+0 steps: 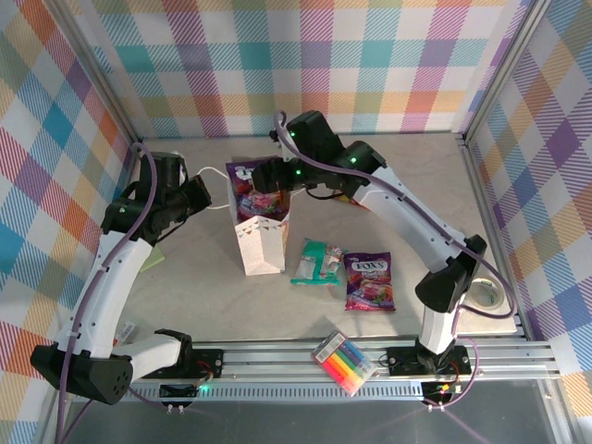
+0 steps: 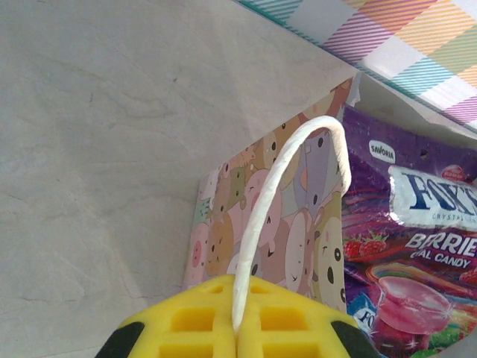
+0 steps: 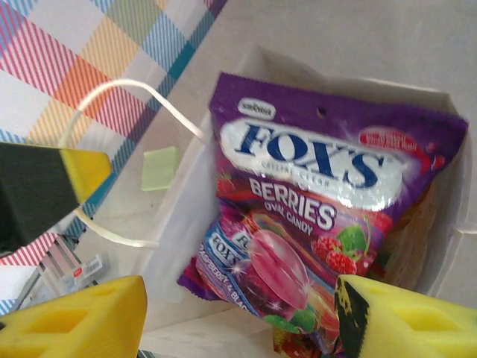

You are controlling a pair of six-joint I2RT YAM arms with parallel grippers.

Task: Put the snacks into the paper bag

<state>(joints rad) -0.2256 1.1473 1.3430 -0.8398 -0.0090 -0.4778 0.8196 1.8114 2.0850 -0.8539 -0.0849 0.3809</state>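
The left white-and-black robot arm (image 1: 106, 282) and the right white-and-black robot arm (image 1: 407, 217) are built alike: smooth white tubular links are joined by rounded black joint housings, and a grey-purple cable (image 1: 141, 185) is run along each. Small green lights (image 1: 294, 139) are lit on the right arm's black housings. The left gripper (image 2: 237, 324) and the right gripper (image 3: 238, 321) are fitted with bright yellow pads (image 3: 74, 321), moulded with square recesses and edged in black.

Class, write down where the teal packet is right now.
In the top view, the teal packet lies flat near the middle, just right of the paper bag and left of a purple candy bag.
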